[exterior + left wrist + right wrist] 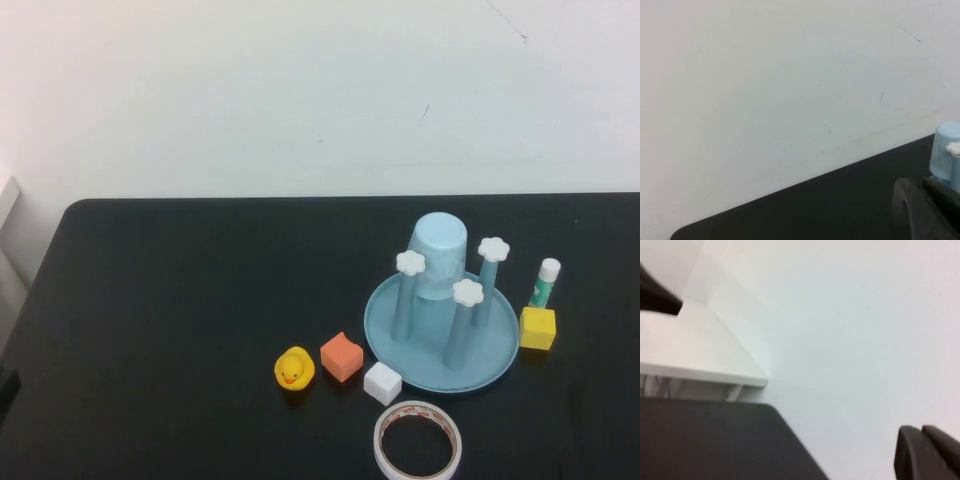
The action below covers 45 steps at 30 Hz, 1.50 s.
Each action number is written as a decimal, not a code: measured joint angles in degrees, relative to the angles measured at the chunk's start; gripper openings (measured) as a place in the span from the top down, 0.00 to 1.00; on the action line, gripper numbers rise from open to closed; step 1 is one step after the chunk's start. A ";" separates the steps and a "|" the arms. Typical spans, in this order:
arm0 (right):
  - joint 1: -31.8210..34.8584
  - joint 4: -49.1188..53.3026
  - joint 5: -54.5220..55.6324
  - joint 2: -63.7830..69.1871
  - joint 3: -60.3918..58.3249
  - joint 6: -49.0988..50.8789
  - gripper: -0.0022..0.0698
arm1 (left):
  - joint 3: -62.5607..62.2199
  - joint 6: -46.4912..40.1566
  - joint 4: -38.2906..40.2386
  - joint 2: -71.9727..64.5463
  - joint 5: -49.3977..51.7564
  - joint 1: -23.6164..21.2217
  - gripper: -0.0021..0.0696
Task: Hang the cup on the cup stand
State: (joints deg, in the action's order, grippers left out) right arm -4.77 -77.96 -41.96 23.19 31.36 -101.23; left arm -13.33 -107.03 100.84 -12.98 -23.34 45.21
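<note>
The pale blue cup sits upside down over the back post of the teal cup stand, which stands at the table's right. Three white flower caps show around it. Only a bit of one arm appears in the high view, at its left edge. In the left wrist view my left gripper is shut with nothing in it, well away from the cup, which shows far off past its fingers. My right gripper is shut and empty, pointing at the white wall beyond the table's edge.
In front of the stand lie a yellow duck, an orange cube, a white cube and a white tape roll. A glue stick and a yellow cube stand to the stand's right.
</note>
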 joint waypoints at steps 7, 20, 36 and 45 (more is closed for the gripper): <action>0.00 1.28 -4.81 -0.09 -2.93 0.24 0.97 | 0.00 0.00 0.03 0.00 0.00 0.00 0.97; 0.00 8.97 12.87 -0.69 -3.17 0.91 0.97 | 0.00 0.00 0.12 0.00 0.12 0.00 0.97; 0.00 69.79 23.64 -14.25 -20.23 78.41 0.97 | 0.00 0.03 0.12 0.00 0.20 0.00 0.97; 2.59 84.32 30.32 -23.63 -32.82 100.46 0.97 | 0.00 0.03 0.12 0.00 0.20 0.00 0.97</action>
State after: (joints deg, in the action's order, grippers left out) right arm -2.18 6.36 -11.64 -0.44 -1.46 -0.77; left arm -13.33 -107.00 100.96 -12.98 -23.14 45.21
